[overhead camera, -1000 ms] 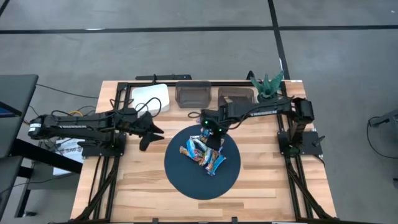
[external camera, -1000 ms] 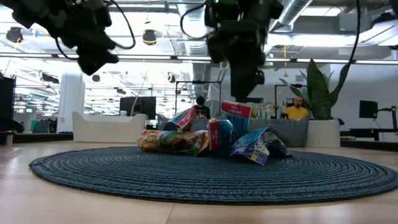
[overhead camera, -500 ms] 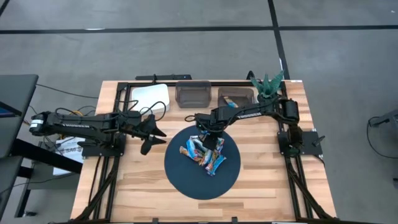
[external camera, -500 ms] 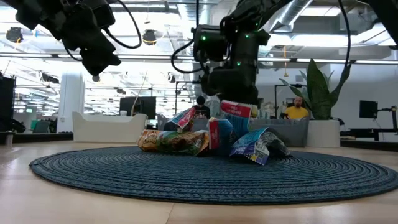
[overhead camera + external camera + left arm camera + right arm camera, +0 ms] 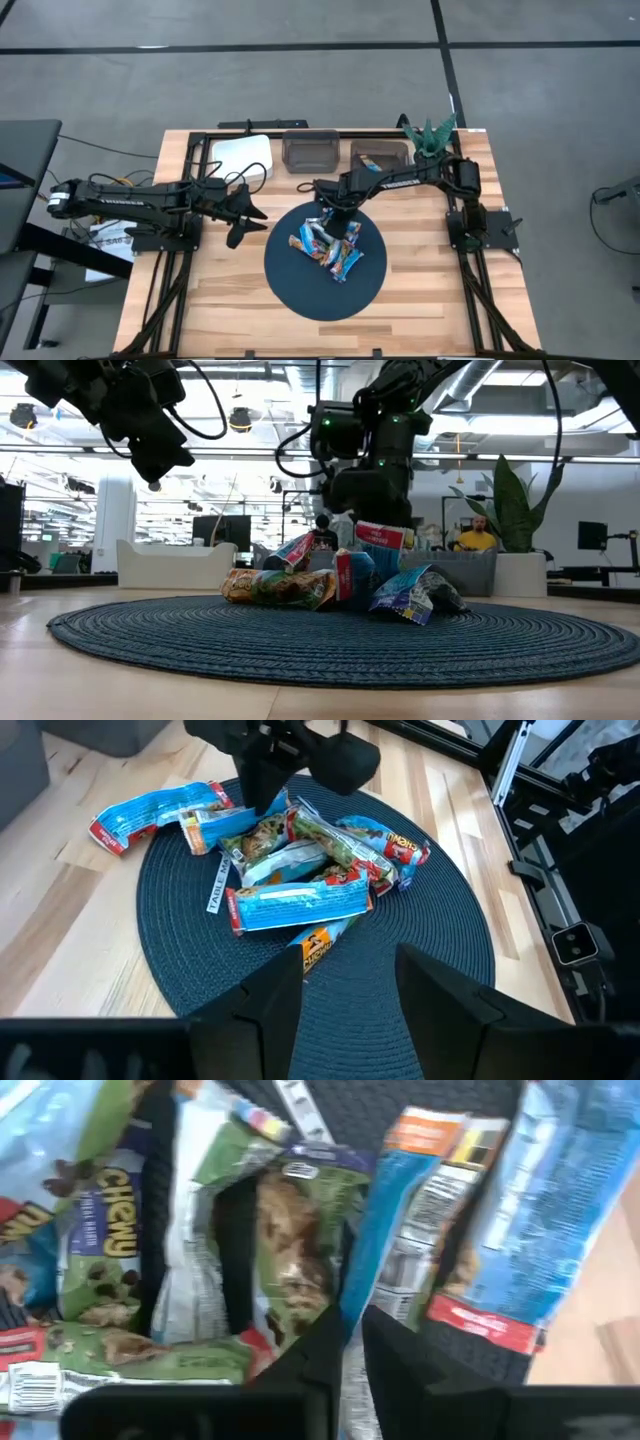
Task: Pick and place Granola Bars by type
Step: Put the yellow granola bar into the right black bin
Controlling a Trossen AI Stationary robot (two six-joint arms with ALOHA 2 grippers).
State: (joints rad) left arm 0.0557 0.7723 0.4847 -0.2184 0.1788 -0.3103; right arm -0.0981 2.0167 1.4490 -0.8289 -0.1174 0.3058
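right gripper: we see it nearly pinched together down in the Granola Bars pile (grip unclear)
left gripper: fingers apart, hovering off the mat

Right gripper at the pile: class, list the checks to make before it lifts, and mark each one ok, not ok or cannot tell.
1. Right gripper low at the far edge of the granola bars: ok.
2. Its jaws are shut: ok.
3. One bar alone caught between them: cannot tell.
4. Left gripper open, beside the mat, out of the way: ok.
5. Path to the bins unobstructed: ok.
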